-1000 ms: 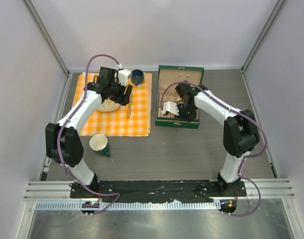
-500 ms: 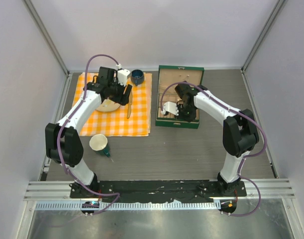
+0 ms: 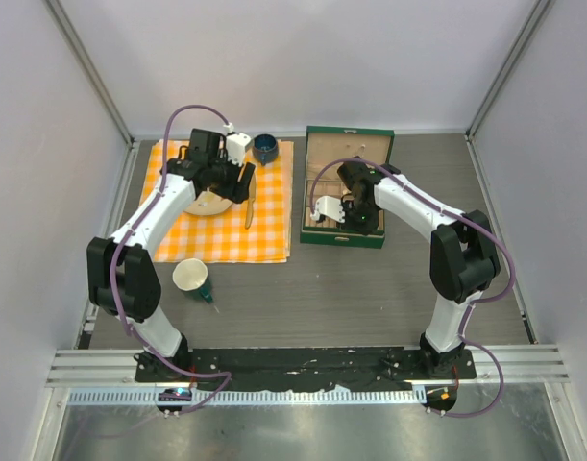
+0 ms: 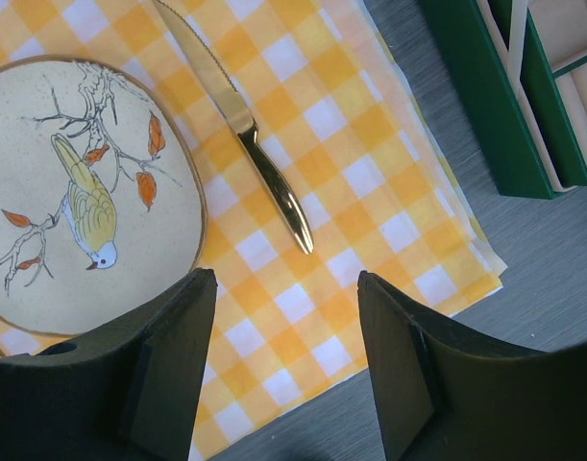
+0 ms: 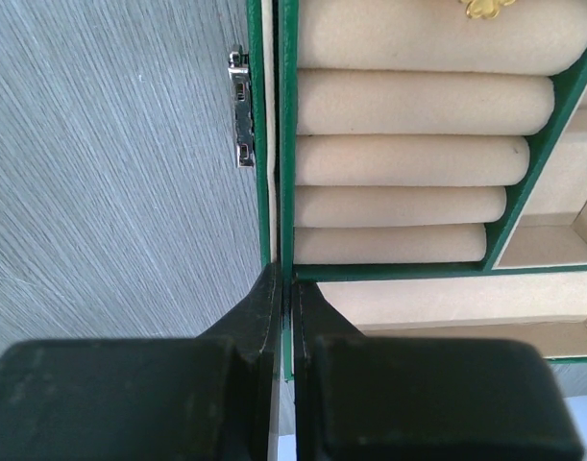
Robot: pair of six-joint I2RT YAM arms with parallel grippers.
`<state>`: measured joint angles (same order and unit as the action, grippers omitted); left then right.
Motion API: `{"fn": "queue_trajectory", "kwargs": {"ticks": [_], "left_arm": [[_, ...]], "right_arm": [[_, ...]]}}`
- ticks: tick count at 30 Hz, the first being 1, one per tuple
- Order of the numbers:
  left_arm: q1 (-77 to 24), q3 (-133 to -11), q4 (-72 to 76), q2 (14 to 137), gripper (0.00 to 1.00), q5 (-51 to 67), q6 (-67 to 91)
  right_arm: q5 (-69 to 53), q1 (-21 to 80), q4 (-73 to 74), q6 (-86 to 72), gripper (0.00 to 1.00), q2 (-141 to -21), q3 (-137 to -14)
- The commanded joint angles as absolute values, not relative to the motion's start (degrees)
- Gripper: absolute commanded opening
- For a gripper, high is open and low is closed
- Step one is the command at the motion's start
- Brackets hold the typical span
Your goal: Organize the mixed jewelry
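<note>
Sorting into the green jewelry box [image 5: 285,144] seems in hand: right tool [image 5: 285,288], fingers together, sits at its latch-side wall, a small gold piece [image 5: 485,8] lies on the ring rolls [image 5: 408,158], left tool [image 4: 283,279] gapes over the checked cloth [image 4: 370,173] at left, and the next move probably needs a fine pinch.

Bright, even light from above leaves only faint, soft shadows on the table [image 3: 370,288] and a dull sheen on the metal strip [image 3: 303,432] at its near edge. Up close, the knife [image 4: 264,168] glints on the sharp checked cloth [image 4: 351,163]. The left gripper [image 4: 285,279] and right gripper [image 5: 285,288] show near-black and slightly blurred.
</note>
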<state>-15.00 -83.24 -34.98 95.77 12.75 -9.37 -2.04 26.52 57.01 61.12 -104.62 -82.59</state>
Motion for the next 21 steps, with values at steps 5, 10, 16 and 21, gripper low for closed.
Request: {"fn": "queue_trajectory", "kwargs": {"ticks": [5, 10, 16, 21], "left_arm": [[-14.6, -84.4, -34.5, 95.0, 0.65, 13.9, -9.1], [-14.6, -84.5, -34.5, 94.9, 0.65, 14.1, -9.1], [-14.6, -84.5, -34.5, 95.1, 0.65, 14.1, -9.1], [-14.5, -84.3, -34.5, 94.9, 0.65, 14.1, -9.1]], "right_arm": [[-4.3, 26.6, 52.2, 60.4, 0.03, -104.8, -82.7], [-5.0, 26.6, 51.9, 59.9, 0.04, -104.9, -82.8], [-5.7, 26.6, 51.4, 59.6, 0.04, -105.4, -82.8], [-6.0, 26.6, 50.7, 59.4, 0.04, -105.7, -82.9]]}}
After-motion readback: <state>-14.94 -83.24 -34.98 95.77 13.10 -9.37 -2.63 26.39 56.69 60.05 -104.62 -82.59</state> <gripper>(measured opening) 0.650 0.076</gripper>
